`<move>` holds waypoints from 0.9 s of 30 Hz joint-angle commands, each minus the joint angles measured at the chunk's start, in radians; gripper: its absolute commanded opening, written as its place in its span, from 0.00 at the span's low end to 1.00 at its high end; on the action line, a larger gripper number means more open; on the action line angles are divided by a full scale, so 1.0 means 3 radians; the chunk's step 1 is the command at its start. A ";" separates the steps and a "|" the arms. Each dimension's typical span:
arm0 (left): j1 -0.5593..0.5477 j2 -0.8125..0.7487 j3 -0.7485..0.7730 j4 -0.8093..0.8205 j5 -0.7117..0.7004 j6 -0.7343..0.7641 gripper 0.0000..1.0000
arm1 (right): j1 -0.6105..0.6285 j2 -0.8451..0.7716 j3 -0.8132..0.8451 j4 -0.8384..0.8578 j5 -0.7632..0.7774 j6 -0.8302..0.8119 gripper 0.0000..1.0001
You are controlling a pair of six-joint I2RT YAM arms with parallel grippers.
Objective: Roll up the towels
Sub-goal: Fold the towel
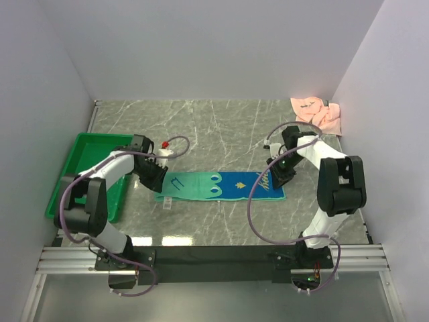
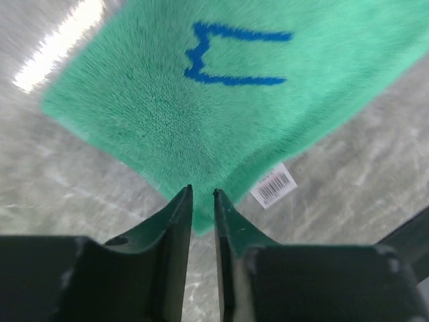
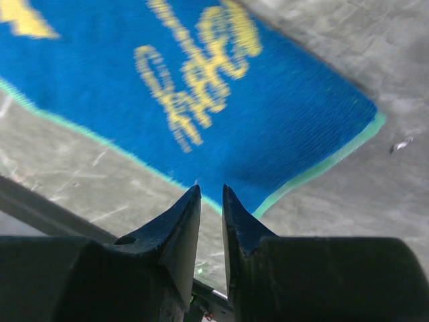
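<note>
Teal towel [image 1: 221, 186] flat near green tray [image 1: 70, 171]

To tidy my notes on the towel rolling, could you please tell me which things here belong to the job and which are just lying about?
Job: teal and blue towel.
Lying about: green plastic tray, salmon-pink towel.

- Top view: bright, even light from above; only faint soft shadows on the surface [image 1: 221, 127].
- Left wrist view: white glare streak on the surface, upper left; towel [image 2: 234, 121] pile slightly soft.
- Right wrist view: yellow lettering smeared by blur; right gripper [image 3: 210, 190] dark, underexposed.
</note>
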 commanded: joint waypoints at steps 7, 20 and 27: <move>-0.0025 0.0128 -0.0315 0.0176 -0.0547 -0.0208 0.19 | -0.0003 0.0248 -0.0048 0.0263 0.0491 0.0120 0.27; -0.0076 -0.0389 -0.0121 -0.0151 -0.0327 -0.0121 0.32 | -0.0018 0.0090 0.0361 -0.0028 0.0354 0.0223 0.30; -0.0097 -0.0399 -0.0223 -0.0008 -0.0343 -0.0244 0.32 | -0.0064 -0.0053 0.0151 0.0079 0.0635 0.0437 0.41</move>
